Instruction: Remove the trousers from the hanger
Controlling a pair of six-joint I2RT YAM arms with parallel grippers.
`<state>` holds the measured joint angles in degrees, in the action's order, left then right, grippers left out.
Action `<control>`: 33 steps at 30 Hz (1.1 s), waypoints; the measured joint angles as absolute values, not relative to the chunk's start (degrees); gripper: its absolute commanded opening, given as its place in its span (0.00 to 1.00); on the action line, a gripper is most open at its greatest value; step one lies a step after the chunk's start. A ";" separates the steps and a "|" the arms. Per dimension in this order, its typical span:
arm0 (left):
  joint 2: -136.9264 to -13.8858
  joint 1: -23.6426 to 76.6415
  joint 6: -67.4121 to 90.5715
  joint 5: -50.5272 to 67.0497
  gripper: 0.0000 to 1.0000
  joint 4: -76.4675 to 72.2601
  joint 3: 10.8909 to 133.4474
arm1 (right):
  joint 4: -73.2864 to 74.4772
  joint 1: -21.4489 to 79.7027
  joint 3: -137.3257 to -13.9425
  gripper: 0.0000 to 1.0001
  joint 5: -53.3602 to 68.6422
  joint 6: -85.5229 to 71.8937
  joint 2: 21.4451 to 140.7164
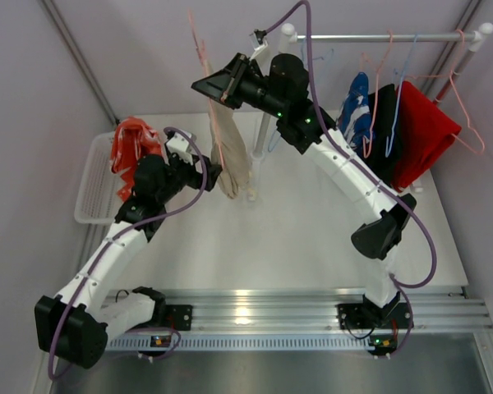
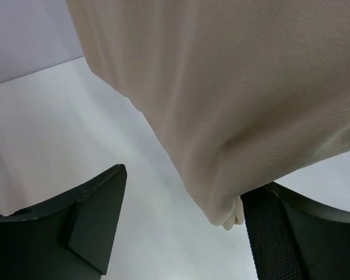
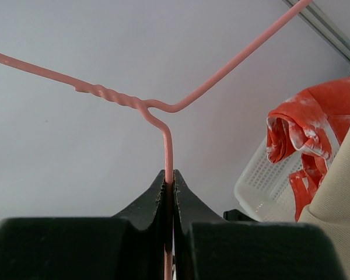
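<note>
Beige cloth trousers [image 2: 251, 87] hang from a pink wire hanger [image 3: 168, 151] clamped by the right gripper [image 3: 168, 178]; the left gripper [image 2: 192, 181], jaws wide, straddles their lower end. Likely next: close, pull them off.

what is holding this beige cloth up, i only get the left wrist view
observer: the beige trousers hang on a pink hanger. The right gripper pinches one of its shoulder wires, jaws shut.
operator: is that hanger on a rail
observer: no, it is held in the air to the left of the rail, apart from it. Blue trousers, black trousers and red trousers hang on that rail.
operator: where can the beige pair go
observer: a white basket lies to the left of the beige pair, with orange-red trousers in it.
</note>
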<state>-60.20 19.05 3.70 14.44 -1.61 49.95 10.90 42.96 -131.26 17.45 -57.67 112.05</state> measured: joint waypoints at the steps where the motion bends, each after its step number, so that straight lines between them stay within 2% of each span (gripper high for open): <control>1: -60.58 19.18 3.68 14.04 0.82 -1.80 50.19 | 10.87 42.96 -131.26 0.00 17.47 -57.67 112.05; 4: -60.90 19.35 3.22 14.04 0.88 -2.17 51.07 | 10.85 42.96 -131.24 0.00 17.67 -57.71 112.05; 8: -60.90 19.35 3.20 14.06 0.80 -2.57 51.90 | 10.81 42.96 -131.22 0.00 17.93 -57.98 112.05; 11: -60.93 19.35 3.36 14.20 0.60 -2.57 52.21 | 10.63 42.96 -130.56 0.00 18.28 -58.26 111.90; 12: -61.06 19.35 3.51 14.24 0.41 -2.57 52.36 | 10.63 42.96 -130.21 0.00 18.44 -58.35 111.81; 13: -61.21 19.35 3.90 14.24 0.27 -2.59 52.60 | 10.63 42.96 -129.95 0.00 18.61 -58.37 111.77; 15: -61.69 19.35 3.79 14.06 0.05 -2.46 53.21 | 10.57 42.98 -129.29 0.00 18.92 -58.39 111.72; 16: -61.91 19.35 3.86 13.96 0.00 -2.31 53.52 | 10.63 42.98 -128.97 0.00 19.11 -58.37 111.70; 33: -57.21 19.14 4.40 7.70 0.00 6.85 64.53 | 10.74 41.10 -120.18 0.00 19.38 -56.55 107.55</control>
<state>-57.21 19.14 4.40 7.70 6.85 64.53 10.74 41.10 -120.18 19.38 -56.55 107.55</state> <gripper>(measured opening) 0.104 0.014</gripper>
